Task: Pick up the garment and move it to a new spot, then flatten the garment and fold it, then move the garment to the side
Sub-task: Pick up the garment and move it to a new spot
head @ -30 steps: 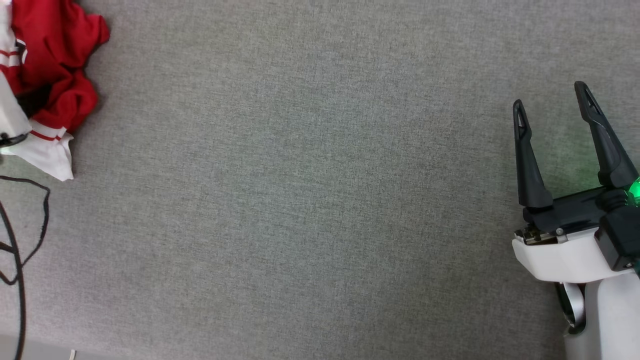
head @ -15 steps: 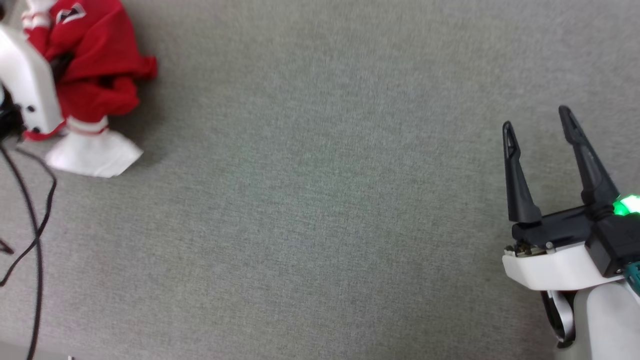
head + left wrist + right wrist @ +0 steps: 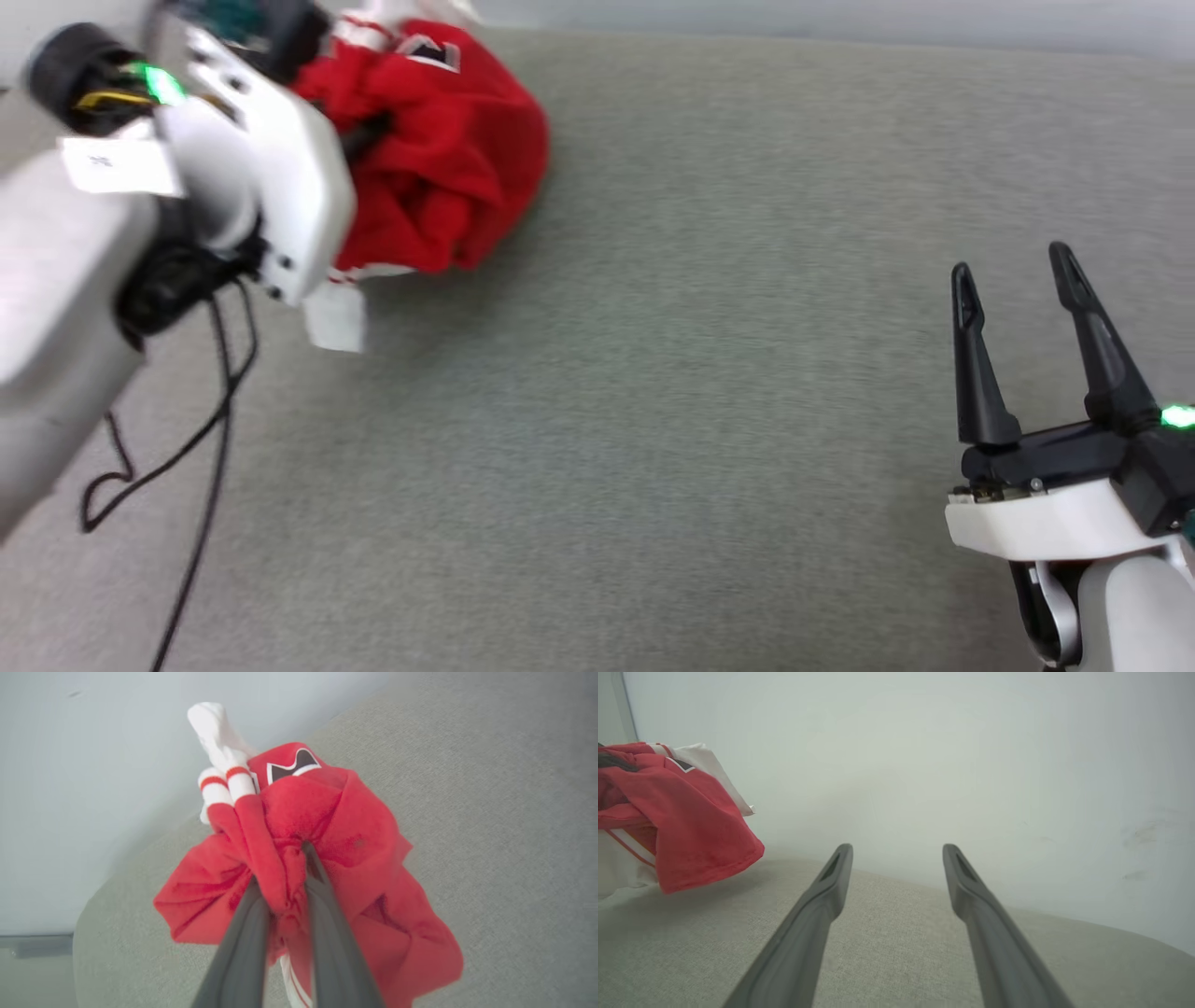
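The garment is a bunched red jersey with white, red-striped sleeve trim, at the upper left of the head view. My left gripper is shut on a fold of the red cloth, and the garment hangs crumpled around its fingers above the grey surface. In the head view the left wrist covers most of the fingers. My right gripper stands open at the lower right, far from the cloth, with nothing between its fingers. The right wrist view shows that gripper open and the garment hanging at the left.
A grey fabric-covered table spreads across the head view. A pale wall runs along its far edge. A black cable loops down the left side below the left arm. The table's rounded corner shows in the left wrist view.
The left gripper has shut on the garment and lifted it off the surface, carrying it rightward. The head camera has shifted too. The right gripper stays open.
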